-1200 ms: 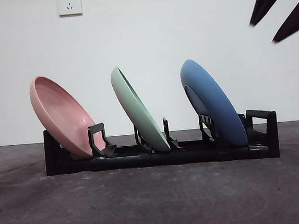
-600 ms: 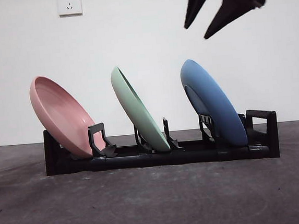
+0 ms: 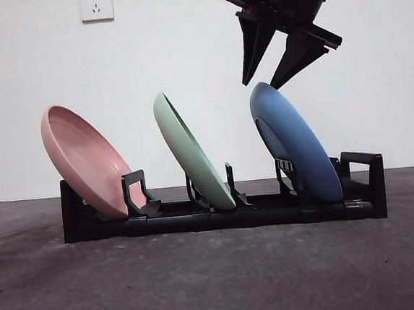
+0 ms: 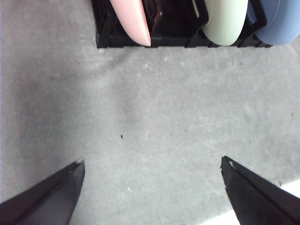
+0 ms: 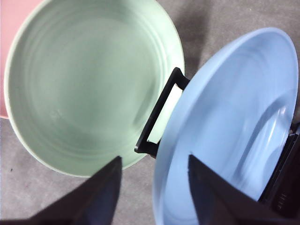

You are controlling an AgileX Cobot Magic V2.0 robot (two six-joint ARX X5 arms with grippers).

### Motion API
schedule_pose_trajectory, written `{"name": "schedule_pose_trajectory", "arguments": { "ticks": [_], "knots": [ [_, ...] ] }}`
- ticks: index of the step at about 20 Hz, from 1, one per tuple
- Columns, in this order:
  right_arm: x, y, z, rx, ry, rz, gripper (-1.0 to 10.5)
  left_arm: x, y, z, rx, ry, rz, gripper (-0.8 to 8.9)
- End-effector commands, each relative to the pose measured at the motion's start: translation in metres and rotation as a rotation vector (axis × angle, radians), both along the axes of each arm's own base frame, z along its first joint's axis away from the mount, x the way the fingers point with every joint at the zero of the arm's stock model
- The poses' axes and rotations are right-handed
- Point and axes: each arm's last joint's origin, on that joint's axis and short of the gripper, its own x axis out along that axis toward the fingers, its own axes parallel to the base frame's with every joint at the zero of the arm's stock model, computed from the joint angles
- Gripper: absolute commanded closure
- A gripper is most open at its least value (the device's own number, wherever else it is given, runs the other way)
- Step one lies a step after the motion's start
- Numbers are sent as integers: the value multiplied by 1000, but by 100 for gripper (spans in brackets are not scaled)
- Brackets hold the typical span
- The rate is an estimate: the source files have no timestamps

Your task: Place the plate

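Observation:
A black rack [image 3: 364, 206] on the dark table holds three plates leaning the same way: a pink plate [image 3: 84, 162] at the left, a green plate [image 3: 191, 153] in the middle and a blue plate [image 3: 297, 143] at the right. My right gripper [image 3: 264, 83] hangs open just above the blue plate's top rim, one jaw on each side of the rim, touching nothing. In the right wrist view the blue plate [image 5: 234, 122] and green plate [image 5: 89, 84] fill the picture beyond the open right gripper [image 5: 154, 171]. My left gripper [image 4: 152, 161] is open over bare table, short of the rack [image 4: 105, 40].
A white wall with a socket [image 3: 97, 5] stands behind the rack. Grey table [image 4: 154, 108] stretches in front of the rack. A rack divider [image 5: 159, 112] stands between the green and blue plates.
The right gripper came in from the upper right, moving left and down, and now hangs over the blue plate's top rim. The plates and rack have not moved.

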Motion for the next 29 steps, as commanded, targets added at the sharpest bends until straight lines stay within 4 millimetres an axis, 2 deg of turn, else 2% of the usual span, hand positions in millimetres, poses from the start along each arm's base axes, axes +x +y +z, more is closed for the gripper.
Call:
{"name": "schedule_pose_trajectory", "arguments": {
  "ticks": [1, 6, 11, 14, 18, 22, 25, 29],
  "knots": [
    [6, 5, -3, -9, -2, 12, 798, 1, 0, 7, 0, -32, -10, 349],
    [7, 5, -5, -14, 13, 13, 927, 1, 0, 7, 0, -32, -10, 349],
    [6, 5, -4, -3, 19, 19, 930, 1, 0, 7, 0, -32, -10, 348],
    [1, 4, 4, 40, 18, 44, 930, 1, 0, 7, 0, -32, -10, 348],
    [-10, 1, 29, 94, -2, 64, 930, 1, 0, 7, 0, -32, -10, 348],
    [-29, -2, 68, 140, -79, 94, 930, 1, 0, 7, 0, -32, -10, 349],
    [-50, -2, 95, 167, -152, 126, 930, 1, -1, 7, 0, -32, -12, 349],
    [-85, 5, 116, 148, -242, 178, 930, 1, -1, 7, 0, -31, -16, 348]
  ]
}}
